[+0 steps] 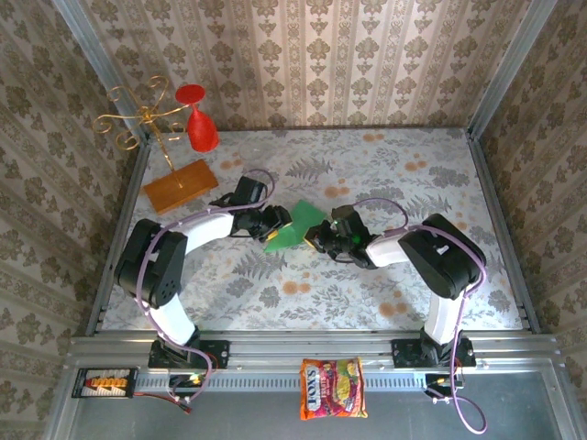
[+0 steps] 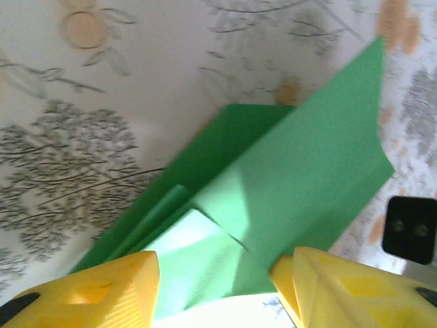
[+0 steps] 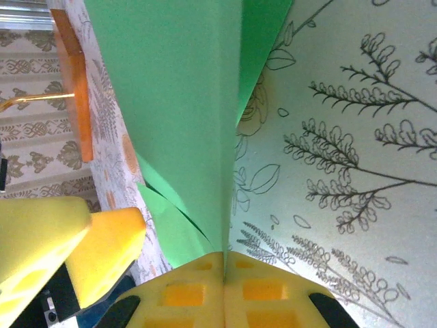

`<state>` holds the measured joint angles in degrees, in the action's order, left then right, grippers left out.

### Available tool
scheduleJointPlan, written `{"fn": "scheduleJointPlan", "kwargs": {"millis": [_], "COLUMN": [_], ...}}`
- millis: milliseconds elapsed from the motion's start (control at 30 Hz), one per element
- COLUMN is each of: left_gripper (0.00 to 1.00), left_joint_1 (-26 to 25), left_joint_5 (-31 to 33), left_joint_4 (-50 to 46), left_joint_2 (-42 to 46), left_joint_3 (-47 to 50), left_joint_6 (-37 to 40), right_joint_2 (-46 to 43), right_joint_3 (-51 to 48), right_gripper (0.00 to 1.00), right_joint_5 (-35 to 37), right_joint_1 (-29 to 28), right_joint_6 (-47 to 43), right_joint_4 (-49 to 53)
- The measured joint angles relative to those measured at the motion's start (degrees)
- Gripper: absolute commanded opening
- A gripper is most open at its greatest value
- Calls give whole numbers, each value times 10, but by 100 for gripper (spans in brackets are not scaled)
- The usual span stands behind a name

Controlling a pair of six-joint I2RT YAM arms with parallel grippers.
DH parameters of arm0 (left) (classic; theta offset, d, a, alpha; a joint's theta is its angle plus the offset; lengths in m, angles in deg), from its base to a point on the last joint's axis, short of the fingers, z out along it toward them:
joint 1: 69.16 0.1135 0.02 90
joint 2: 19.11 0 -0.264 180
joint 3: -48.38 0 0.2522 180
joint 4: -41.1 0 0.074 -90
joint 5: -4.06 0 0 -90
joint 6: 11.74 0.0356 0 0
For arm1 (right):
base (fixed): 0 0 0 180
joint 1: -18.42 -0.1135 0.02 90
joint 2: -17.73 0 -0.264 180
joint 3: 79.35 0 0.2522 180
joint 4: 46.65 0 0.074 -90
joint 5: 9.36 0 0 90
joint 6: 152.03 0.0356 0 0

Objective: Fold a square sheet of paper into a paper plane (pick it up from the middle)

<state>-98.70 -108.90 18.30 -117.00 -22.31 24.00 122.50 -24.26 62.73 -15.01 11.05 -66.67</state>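
My right fingers [image 3: 184,294] are pinching shut on the centre crease of the green paper plane [image 3: 184,102], over the middle of the worktop [image 1: 413,183]. My left fingers [image 2: 102,287] are standing half apart astride its folds. I am judging this the wing-creasing step; the next move is calling for my left fingers closing squarely on the fold.

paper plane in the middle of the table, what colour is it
The paper plane is plain bright green, with no print. It shows best in the right wrist view.
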Motion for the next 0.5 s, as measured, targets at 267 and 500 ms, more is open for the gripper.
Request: {"fn": "scheduleJointPlan", "kwargs": {"millis": [267,500], "left_gripper": [49,49], "left_joint_1": [-7,-26], "left_joint_5": [-59,-73], "left_joint_4": [59,66], "left_joint_2": [-1,-18], "left_joint_3": [0,0], "left_joint_6": [32,47], "right_joint_2": [-51,-59], "right_joint_3": [-31,-46], "right_gripper": [7,7], "right_joint_5": [0,-5], "right_joint_1": [12,17], "right_joint_6": [3,11], "right_joint_4": [34,44]}}
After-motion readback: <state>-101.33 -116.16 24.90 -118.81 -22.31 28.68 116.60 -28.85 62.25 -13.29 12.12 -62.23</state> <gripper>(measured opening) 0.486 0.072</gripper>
